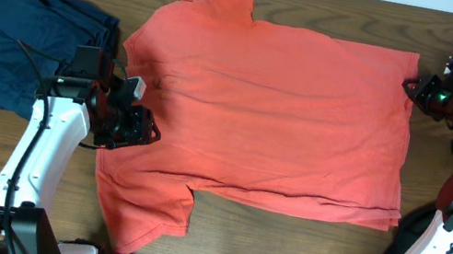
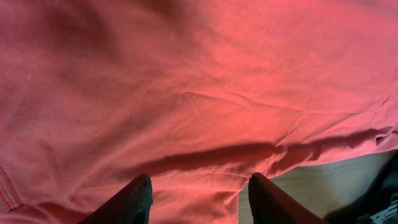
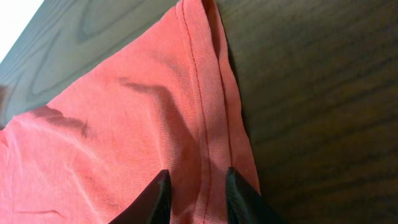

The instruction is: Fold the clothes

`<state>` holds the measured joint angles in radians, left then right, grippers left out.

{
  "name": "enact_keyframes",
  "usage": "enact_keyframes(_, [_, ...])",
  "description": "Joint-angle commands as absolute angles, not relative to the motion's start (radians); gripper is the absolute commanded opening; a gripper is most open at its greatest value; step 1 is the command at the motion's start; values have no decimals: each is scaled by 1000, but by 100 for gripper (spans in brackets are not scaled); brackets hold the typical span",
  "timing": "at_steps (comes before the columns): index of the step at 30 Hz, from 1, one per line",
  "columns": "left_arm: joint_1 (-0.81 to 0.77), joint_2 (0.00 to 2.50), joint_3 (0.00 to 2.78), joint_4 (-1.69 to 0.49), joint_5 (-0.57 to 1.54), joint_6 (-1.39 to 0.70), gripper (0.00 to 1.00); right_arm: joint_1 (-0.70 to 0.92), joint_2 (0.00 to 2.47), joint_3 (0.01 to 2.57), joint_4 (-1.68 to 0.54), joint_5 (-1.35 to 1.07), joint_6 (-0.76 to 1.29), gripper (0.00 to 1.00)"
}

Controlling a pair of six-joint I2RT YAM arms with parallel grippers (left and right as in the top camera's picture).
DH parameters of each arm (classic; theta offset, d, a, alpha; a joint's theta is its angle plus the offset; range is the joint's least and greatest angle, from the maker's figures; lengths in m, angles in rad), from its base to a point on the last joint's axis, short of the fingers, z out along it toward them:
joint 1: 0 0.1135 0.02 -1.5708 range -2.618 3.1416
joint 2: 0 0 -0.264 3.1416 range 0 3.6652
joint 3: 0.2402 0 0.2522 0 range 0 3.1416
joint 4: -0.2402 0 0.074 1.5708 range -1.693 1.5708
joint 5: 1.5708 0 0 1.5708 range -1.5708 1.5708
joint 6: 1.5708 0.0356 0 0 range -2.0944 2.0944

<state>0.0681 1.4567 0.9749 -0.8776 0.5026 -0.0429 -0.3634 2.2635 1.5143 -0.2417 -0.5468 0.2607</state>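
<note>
A coral-red T-shirt (image 1: 277, 108) lies spread flat across the middle of the wooden table (image 1: 280, 249), collar to the left and hem to the right. My left gripper (image 1: 144, 127) is at its left edge, by the near sleeve. In the left wrist view this gripper (image 2: 202, 190) is open, and red fabric (image 2: 186, 74) lies under and between the fingers. My right gripper (image 1: 411, 85) is at the far right hem corner. In the right wrist view the right gripper (image 3: 198, 196) stands narrowly open astride the stitched hem (image 3: 208, 124), with a ridge of cloth between the fingers.
A navy garment (image 1: 30, 46) lies crumpled at the far left, just behind the left arm. Bare wood shows beside the hem (image 3: 311, 93) and next to the sleeve edge (image 2: 317, 183). Both arm bases stand at the near table edge.
</note>
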Motion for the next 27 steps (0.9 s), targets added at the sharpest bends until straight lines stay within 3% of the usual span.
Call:
enact_keyframes(1, [66, 1449, 1001, -876, 512, -19, 52, -368, 2283, 1517, -255, -550, 265, 28])
enact_keyframes(9, [66, 1449, 1001, -876, 512, -19, 52, -367, 2283, 1517, -266, -475, 265, 29])
enact_keyframes(14, [66, 1449, 1001, -864, 512, -19, 52, -366, 2283, 1517, -288, -476, 265, 15])
enact_keyframes(24, [66, 1449, 1001, -858, 512, -19, 52, -366, 2283, 1517, -287, -525, 265, 1])
enact_keyframes(27, [66, 1449, 1001, -858, 512, -19, 52, -367, 2283, 1517, -276, -552, 265, 1])
